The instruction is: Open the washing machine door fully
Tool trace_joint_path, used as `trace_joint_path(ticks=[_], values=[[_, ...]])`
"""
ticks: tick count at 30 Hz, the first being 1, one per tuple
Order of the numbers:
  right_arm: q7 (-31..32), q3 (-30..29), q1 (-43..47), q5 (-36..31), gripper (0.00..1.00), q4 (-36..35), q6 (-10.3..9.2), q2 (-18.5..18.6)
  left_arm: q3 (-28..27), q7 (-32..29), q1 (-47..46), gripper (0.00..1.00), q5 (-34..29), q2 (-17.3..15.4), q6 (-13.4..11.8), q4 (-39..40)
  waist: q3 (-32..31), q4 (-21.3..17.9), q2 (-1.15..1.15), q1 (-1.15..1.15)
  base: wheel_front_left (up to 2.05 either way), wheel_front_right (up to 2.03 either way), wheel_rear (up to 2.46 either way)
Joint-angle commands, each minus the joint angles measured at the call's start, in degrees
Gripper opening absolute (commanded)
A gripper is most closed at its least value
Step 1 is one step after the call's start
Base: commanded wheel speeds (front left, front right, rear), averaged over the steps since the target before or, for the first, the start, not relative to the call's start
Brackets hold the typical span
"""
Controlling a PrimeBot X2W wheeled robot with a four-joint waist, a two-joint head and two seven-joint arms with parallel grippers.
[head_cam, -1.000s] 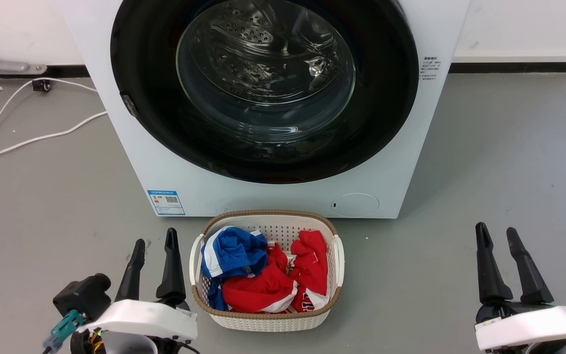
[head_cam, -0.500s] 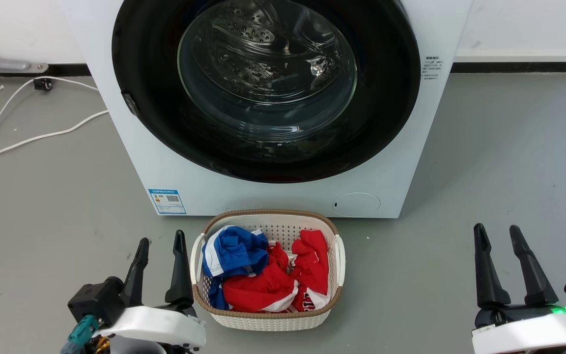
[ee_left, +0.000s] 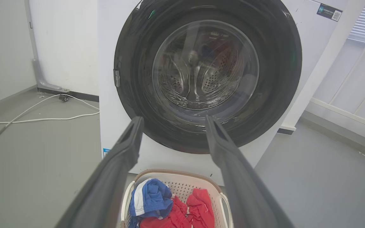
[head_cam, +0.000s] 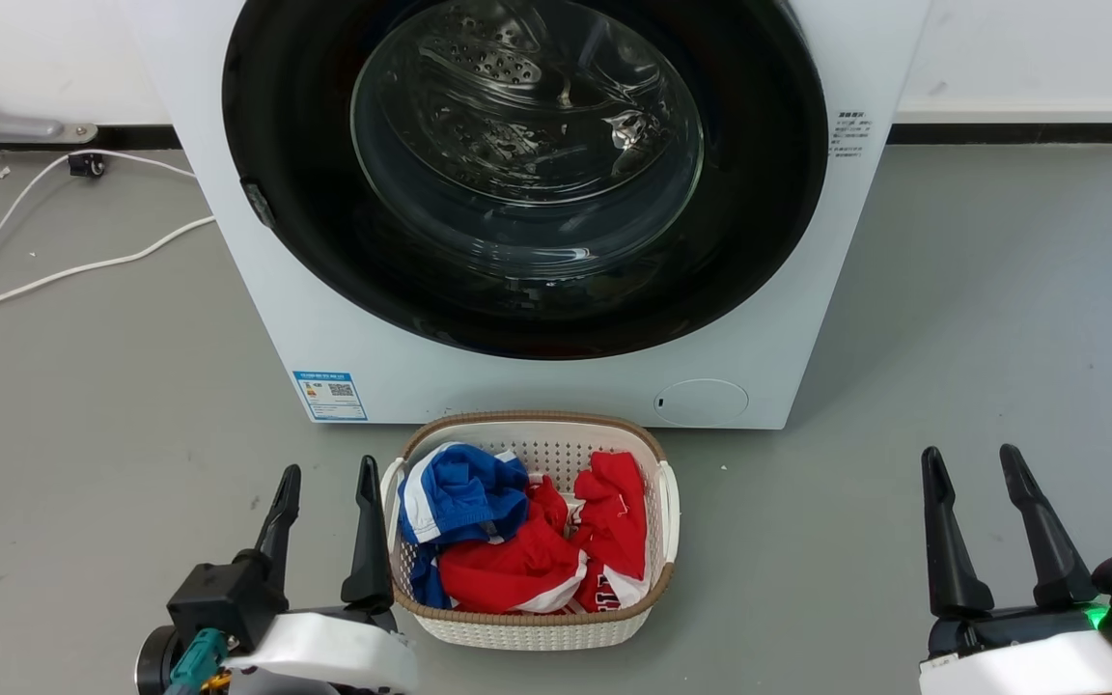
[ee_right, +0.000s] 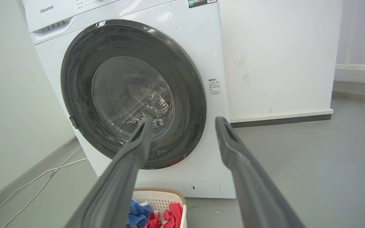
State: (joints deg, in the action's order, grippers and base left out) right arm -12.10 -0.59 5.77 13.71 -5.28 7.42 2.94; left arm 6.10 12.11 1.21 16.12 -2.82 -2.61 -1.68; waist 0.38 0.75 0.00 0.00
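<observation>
The washing machine door (head_cam: 324, 241) is a big glossy black disc with a bulging clear glass centre, lying flat against the white machine front, shut. It also faces me in the left wrist view as door (ee_left: 280, 63) and in the right wrist view as door (ee_right: 78, 88). My left gripper (head_cam: 327, 475) stands open at the lower left beside the basket, well short of the door; left gripper (ee_left: 173, 122) holds nothing. At the lower right my right gripper (head_cam: 969, 456) is open and empty too, as right gripper (ee_right: 182, 122) shows.
A white woven basket (head_cam: 668, 502) of red and blue clothes sits on the grey floor right in front of the machine, between my arms. White cables (head_cam: 83, 265) trail over the floor at the left. A small round white flap (head_cam: 701, 401) sits low on the machine.
My left gripper has shifted right, closer to the basket, and a little lower in view. The right gripper has edged slightly left and down. The door has not moved.
</observation>
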Motion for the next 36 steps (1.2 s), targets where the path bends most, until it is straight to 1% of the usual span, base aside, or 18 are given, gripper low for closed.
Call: trace_joint_path(ticks=[1,10,26,36], values=[[-0.6,0.1,0.2,-1.4,1.00,-0.7,0.11,-0.1,0.2,0.4,0.4,1.00,-1.3,-0.1,-0.4,0.3,0.0,0.0,0.00,0.00,0.00,0.00,0.00],[-1.6,-0.3,1.2,-3.6,1.00,-1.2,0.07,-0.1,0.6,1.5,0.9,1.00,-4.2,-0.1,-0.5,-0.2,-0.1,0.1,0.00,0.00,0.00,0.00,0.00],[-3.1,-0.4,2.3,-6.6,1.00,-1.7,0.07,-0.1,0.7,3.0,1.9,1.00,-6.8,-0.1,-1.0,-0.5,-0.3,0.2,0.00,0.00,0.00,0.00,0.00],[-3.1,-0.4,2.6,-5.2,1.00,-0.5,0.07,-0.1,0.4,3.1,2.0,1.00,-5.5,-0.1,-1.2,-1.3,-0.2,0.3,0.00,0.00,0.00,0.00,0.00]])
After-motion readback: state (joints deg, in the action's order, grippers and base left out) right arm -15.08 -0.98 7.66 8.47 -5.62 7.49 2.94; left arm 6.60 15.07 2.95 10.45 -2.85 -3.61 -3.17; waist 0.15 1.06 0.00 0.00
